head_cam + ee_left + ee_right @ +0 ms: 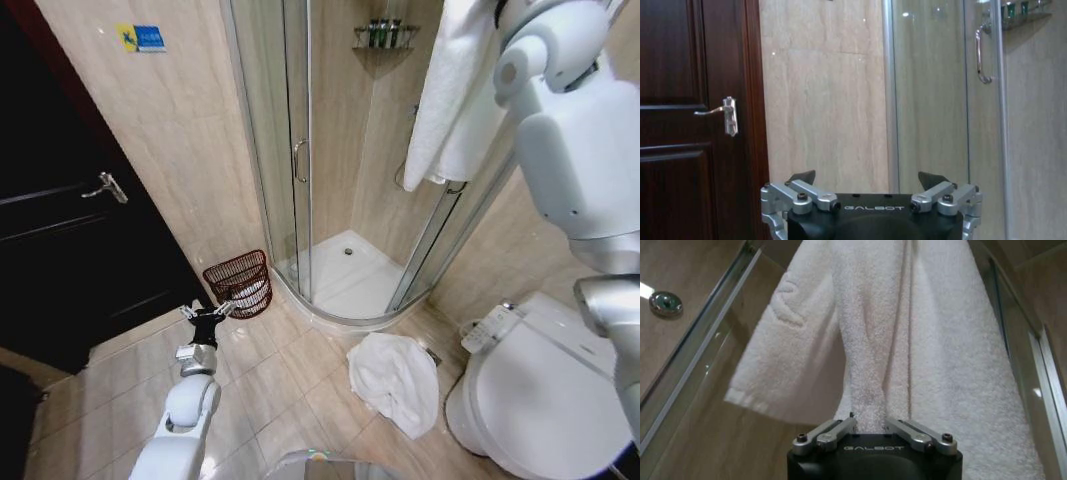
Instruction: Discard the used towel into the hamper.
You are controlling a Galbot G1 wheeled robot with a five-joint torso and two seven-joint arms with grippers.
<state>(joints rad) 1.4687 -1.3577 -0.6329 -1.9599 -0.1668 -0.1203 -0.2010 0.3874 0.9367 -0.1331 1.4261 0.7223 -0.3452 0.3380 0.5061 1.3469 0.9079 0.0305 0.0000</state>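
White terry towel (455, 95) hangs at upper right in the head view, draped in front of the curved glass shower enclosure (300, 160). Raised beside it is the robot's right arm, its white shell taking up the right edge. A second white towel (397, 380) lies crumpled on the beige floor tiles (270, 375), near the toilet (540, 400) at lower right. The hamper (240, 283), a dark reddish-brown woven basket with white cloth showing inside, stands on the floor against the tiled wall, just left of the shower's curved base. Left claw (207, 312) is held low at left, near the hamper's near side, fingers spread. Dark wooden door (60, 240) with a metal lever handle is at far left.

Left wrist view: left claw (870, 177) is open, black fingertips (803, 176) well apart with nothing between them. It faces the beige wall, with the dark door (687, 125) and the shower's glass door and handle (981, 55) to either side.

Right wrist view: right claw (869, 422) is closed on a hanging fold of the white towel (887, 330), the cloth pinched between its metal linkages. Shower glass frame (700, 340) runs alongside.
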